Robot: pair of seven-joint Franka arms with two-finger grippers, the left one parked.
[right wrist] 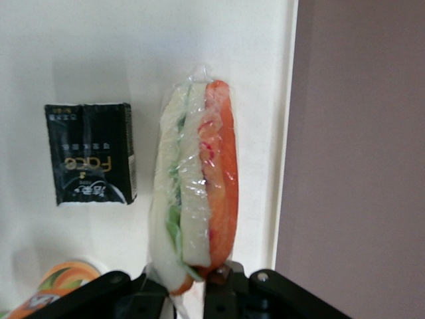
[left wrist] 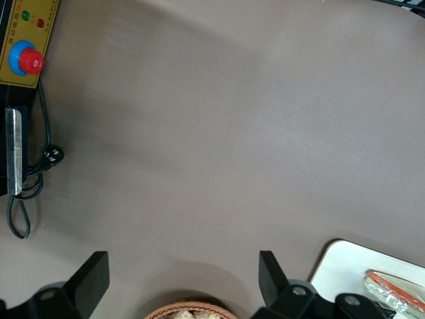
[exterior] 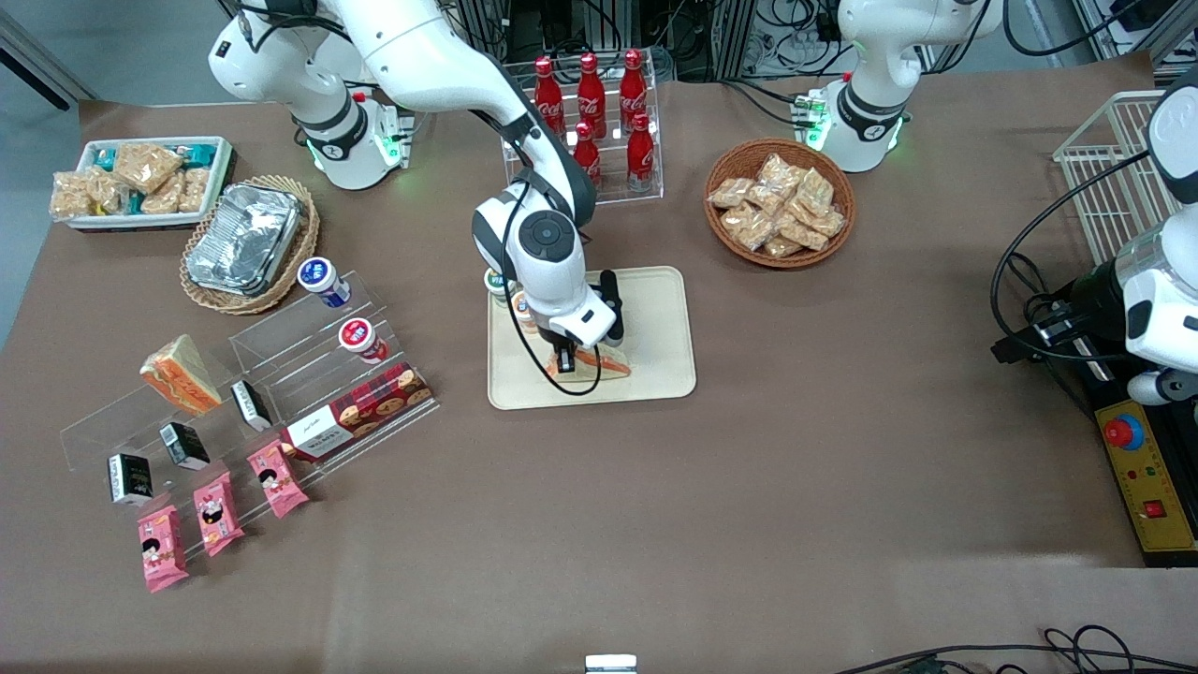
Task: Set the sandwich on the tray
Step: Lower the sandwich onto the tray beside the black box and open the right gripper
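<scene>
The clear-wrapped sandwich (exterior: 606, 363), with white bread and orange and green filling, is over the cream-beige tray (exterior: 660, 314), near the tray's edge nearest the front camera. My right gripper (exterior: 564, 361) is shut on one end of it. In the right wrist view the sandwich (right wrist: 196, 179) stands on edge between my fingers (right wrist: 229, 282), with the tray (right wrist: 80, 46) under it and the tray's rim just beside it. I cannot tell whether it touches the tray. The left wrist view shows a corner of the tray (left wrist: 342, 262) and the sandwich (left wrist: 392, 289).
On the tray are a black packet (right wrist: 93, 163) and small cups (exterior: 496, 281) beside my gripper. A stubbier wedge (exterior: 180, 374) sits on the clear display steps toward the end away from the working arm. A cola bottle rack (exterior: 594, 112) and a snack basket (exterior: 779, 201) stand farther from the camera.
</scene>
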